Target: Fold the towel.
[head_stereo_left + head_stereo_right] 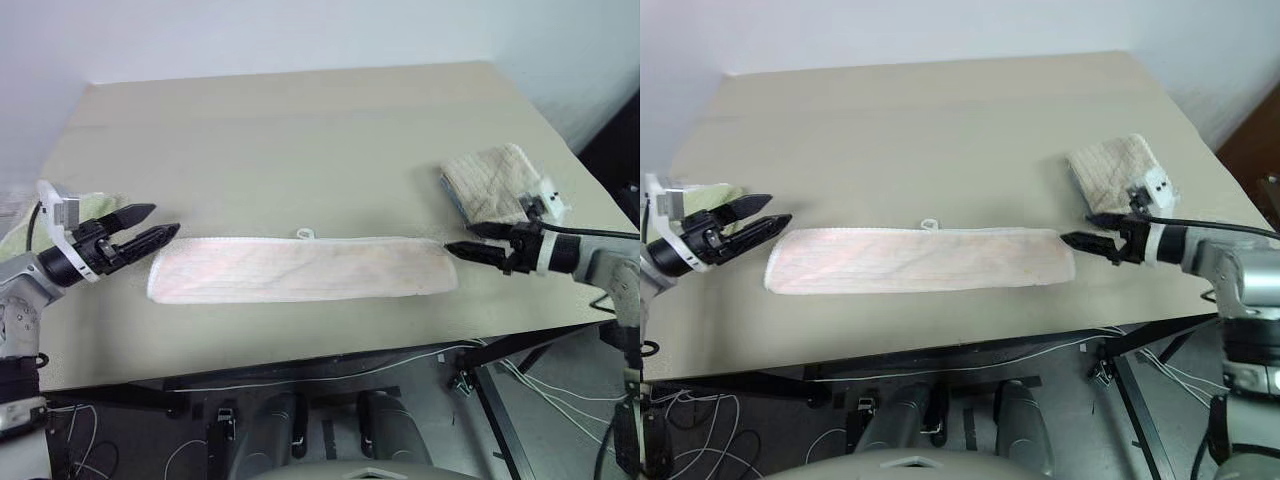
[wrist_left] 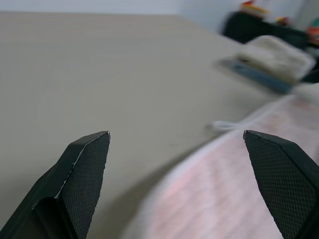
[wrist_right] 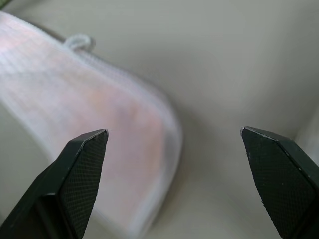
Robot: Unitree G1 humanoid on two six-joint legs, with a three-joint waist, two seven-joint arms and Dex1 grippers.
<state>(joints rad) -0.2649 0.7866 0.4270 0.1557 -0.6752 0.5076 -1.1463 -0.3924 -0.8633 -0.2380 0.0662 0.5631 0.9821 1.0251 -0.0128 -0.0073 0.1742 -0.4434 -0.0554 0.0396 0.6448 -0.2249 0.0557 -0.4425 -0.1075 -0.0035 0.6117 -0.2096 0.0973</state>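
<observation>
The pale pink towel [image 1: 300, 270] lies flat on the beige table [image 1: 300, 140] as a long narrow strip running left to right, with a small white loop [image 1: 304, 234] at its far edge. My left gripper [image 1: 155, 224] hovers just off the towel's left end, open and empty. My right gripper [image 1: 462, 240] is just off the right end, also open with nothing between its fingers. The left wrist view shows the towel [image 2: 234, 189] and its loop [image 2: 222, 126] beyond the spread fingertips. The right wrist view looks down on the towel's right end [image 3: 124, 124] between its wide-open fingers.
A folded beige waffle-textured towel [image 1: 495, 180] lies on the table at the right, just behind my right gripper. A light green towel [image 1: 100, 207] shows at the left table edge behind my left gripper. The table's front edge runs close below the pink towel.
</observation>
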